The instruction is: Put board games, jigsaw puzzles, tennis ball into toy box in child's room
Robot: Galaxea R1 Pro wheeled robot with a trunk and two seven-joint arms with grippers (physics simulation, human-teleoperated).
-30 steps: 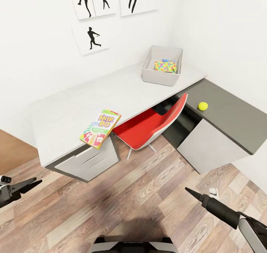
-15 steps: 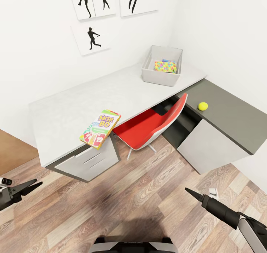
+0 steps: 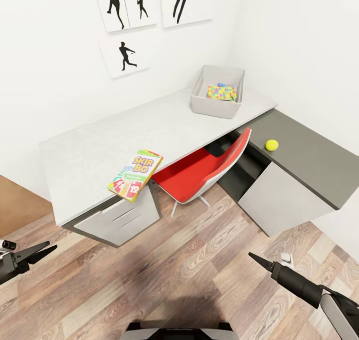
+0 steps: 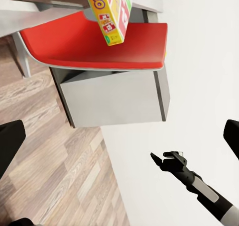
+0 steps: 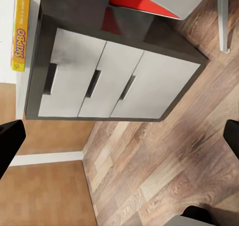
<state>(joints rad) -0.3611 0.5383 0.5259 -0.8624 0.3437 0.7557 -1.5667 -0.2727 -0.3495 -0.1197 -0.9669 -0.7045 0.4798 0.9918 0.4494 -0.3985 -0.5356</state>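
Note:
A Skip-Bo board game [image 3: 134, 175] lies on the white table [image 3: 99, 145], overhanging its front edge above the drawer unit [image 3: 117, 217]; it also shows as the box [image 4: 112, 12] and, edge-on, [image 5: 20, 29]. At the table's far right end stands the grey toy box [image 3: 202, 102] with a multicoloured jigsaw puzzle [image 3: 222, 92] inside. The tennis ball [image 3: 271, 145] rests on the lower dark grey cabinet [image 3: 309, 155]. My left gripper [image 3: 37, 250] and right gripper [image 3: 259, 259] hang low over the floor, well short of the table, both open and empty. The bed is out of view.
A red chair [image 3: 204, 168] is tucked under the table between the drawer unit [image 5: 99, 81] and the grey cabinet. Wood floor [image 3: 189, 265] lies between me and the furniture. Silhouette posters [image 3: 124, 55] hang on the white wall behind.
The head camera has tilted slightly, shifting the whole picture a little. Nothing on the table has moved, and both grippers stay where they were.

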